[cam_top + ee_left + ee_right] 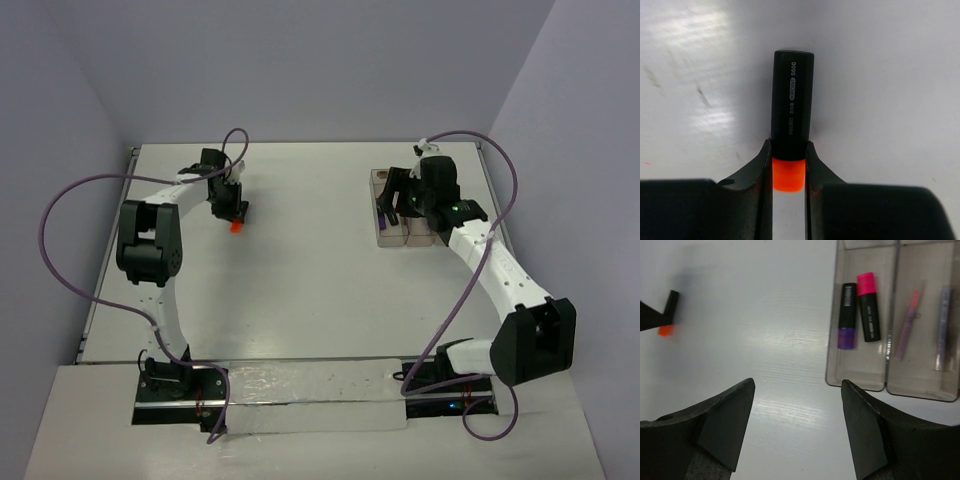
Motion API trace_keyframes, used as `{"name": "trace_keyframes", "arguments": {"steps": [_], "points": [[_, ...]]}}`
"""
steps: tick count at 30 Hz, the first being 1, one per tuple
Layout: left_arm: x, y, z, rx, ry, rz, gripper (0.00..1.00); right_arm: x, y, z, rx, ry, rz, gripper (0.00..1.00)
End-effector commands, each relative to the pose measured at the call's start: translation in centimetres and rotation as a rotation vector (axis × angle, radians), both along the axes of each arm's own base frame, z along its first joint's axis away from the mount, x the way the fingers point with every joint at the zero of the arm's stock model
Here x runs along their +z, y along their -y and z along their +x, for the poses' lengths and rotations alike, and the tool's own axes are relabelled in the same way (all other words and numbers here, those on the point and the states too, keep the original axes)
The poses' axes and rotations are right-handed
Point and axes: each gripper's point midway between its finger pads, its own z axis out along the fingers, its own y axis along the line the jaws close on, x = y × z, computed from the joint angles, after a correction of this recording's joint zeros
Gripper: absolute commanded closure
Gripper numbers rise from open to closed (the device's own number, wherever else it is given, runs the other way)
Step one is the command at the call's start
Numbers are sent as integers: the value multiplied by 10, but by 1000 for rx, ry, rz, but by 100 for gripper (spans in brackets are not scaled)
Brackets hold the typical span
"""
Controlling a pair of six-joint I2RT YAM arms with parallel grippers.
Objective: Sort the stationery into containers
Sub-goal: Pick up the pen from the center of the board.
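My left gripper [236, 213] is shut on the orange-ended black highlighter [792, 100], with its fingers [761, 165] clamped where the orange end [235, 228] joins the black body. It is low over the table at the far left and also shows in the right wrist view [669, 315]. The clear bins [384, 239] stand at the far right. One bin [857, 380] holds a purple-ended highlighter [846, 315] and a pink-ended highlighter [868, 307]. The neighbouring bin [920, 386] holds two thin sticks [907, 325]. My right gripper [797, 390] is open and empty, above the table beside the bins' near left corner.
The white table [310, 290] has raised edges at the far side and the left. Purple cables [60, 210] loop from both arms. The right arm's wrist [440, 195] covers part of the bins. No pale block or round pots show.
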Motion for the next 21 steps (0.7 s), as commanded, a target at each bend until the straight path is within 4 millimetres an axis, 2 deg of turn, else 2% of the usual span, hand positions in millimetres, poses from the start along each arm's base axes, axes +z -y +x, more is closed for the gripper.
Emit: {"name": "trace_keyframes", "arguments": {"steps": [1, 3, 5, 6, 7, 8, 10, 16, 17, 18, 21], "points": [[66, 34, -6, -54, 99, -196, 100, 41, -29, -16, 115, 98, 65, 23], [107, 42, -11, -97, 163, -246, 100, 55, -48, -25, 190, 129, 104, 23], [129, 44, -16, -116, 202, -266, 100, 67, -61, -32, 245, 154, 136, 23], [150, 45, -21, -128, 250, -277, 100, 77, -73, -38, 286, 171, 176, 24], [161, 45, -28, -138, 274, -288, 100, 86, -82, -42, 317, 186, 205, 24], [165, 46, -34, -146, 280, -297, 100, 93, -89, -44, 337, 198, 228, 24], [185, 46, -49, -168, 327, -308, 100, 107, -106, -52, 377, 198, 295, 24], [236, 43, -104, -283, 502, -321, 100, 173, -184, -75, 537, 280, 488, 25], [239, 43, -108, -299, 519, -316, 100, 181, -188, -75, 538, 295, 500, 25], [245, 42, -115, -330, 565, -298, 100, 190, -204, -79, 554, 310, 533, 25], [262, 37, -136, -357, 663, -274, 100, 207, -233, -80, 563, 327, 612, 25]]}}
